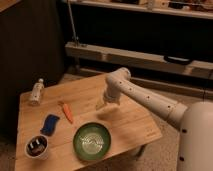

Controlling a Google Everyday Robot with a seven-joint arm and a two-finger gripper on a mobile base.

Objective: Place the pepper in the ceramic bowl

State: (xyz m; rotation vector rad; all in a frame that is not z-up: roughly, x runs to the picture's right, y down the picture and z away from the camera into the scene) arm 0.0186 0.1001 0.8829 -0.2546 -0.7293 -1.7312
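Note:
The pepper [66,112], small, slender and orange, lies on the wooden table [135,125], left of centre. The ceramic bowl [92,141], round and glossy green with a paler centre, sits near the table's front edge, below and right of the pepper. My gripper [102,105] hangs over the middle of the table at the end of the white arm [145,97], to the right of the pepper and above the bowl's far side. It holds nothing that I can see.
A blue sponge-like block [49,124] lies left of the pepper. A small white cup with dark contents [37,146] stands at the front left corner. A small bottle [36,92] lies at the back left. Shelving [140,55] runs behind the table.

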